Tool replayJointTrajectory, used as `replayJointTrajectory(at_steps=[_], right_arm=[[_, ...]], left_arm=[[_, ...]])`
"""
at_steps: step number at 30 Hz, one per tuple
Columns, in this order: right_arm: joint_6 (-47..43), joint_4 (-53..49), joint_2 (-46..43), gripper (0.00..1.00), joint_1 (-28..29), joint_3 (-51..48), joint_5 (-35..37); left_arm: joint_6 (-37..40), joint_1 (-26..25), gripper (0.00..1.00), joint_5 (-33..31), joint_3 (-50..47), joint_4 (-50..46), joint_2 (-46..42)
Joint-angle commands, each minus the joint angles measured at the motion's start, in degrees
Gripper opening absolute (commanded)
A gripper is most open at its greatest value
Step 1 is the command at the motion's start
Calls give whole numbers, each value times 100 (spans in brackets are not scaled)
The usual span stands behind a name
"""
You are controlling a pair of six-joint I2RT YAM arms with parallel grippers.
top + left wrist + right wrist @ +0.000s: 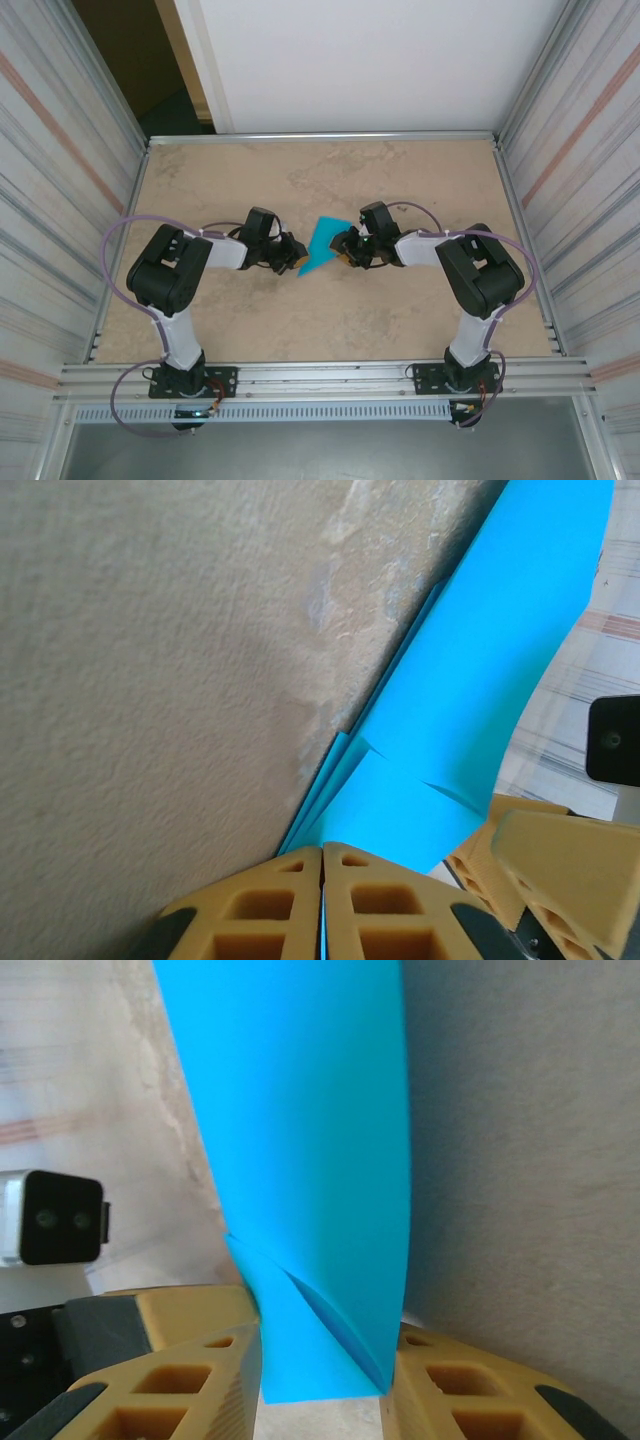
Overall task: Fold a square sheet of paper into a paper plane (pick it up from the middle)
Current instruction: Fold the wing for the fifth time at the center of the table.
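Observation:
The teal-blue sheet of paper (322, 243) is folded into a narrow pointed dart, a paper plane, held up off the table between the two arms. My left gripper (299, 262) is shut on its pointed lower end; in the left wrist view the fingertips (323, 852) meet on the layered folds of the paper plane (480, 680). My right gripper (345, 250) is at the wide end. In the right wrist view its fingers stand apart (320, 1345) with the paper plane (300, 1140) spanning the gap, its edges against both pads and one flap bowed.
The table (400, 310) is a mottled beige board with metal rails and corrugated walls on both sides. The right gripper's yellow finger (560, 865) shows close beside the left one. The left wrist camera (50, 1218) sits just left of the right fingers.

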Motion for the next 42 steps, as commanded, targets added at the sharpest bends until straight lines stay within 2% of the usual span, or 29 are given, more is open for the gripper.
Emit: replayJointTrajectory(at_steps=[1, 12, 19, 25, 32, 37, 42], right_arm=[[324, 458, 96, 32, 36, -115, -121], [459, 752, 270, 24, 81, -157, -182], [458, 757, 265, 13, 52, -168, -116], [378, 714, 97, 4, 1, -230, 8], [-17, 232, -482, 3, -101, -266, 342], [67, 5, -709, 3, -201, -328, 440], [374, -35, -817, 3, -300, -380, 379]], left_arm=[[-30, 80, 10, -130, -165, -363, 60], [-21, 80, 10, -135, -156, -389, 21], [12, 89, 11, -136, -99, -422, -39], [286, 98, 16, -199, 5, -489, -326], [1330, -128, 27, -808, 148, -761, -1038], [2627, -688, 37, -1280, 451, -1077, -1269], [4095, -1374, 43, -2073, 742, -1381, -1278]])
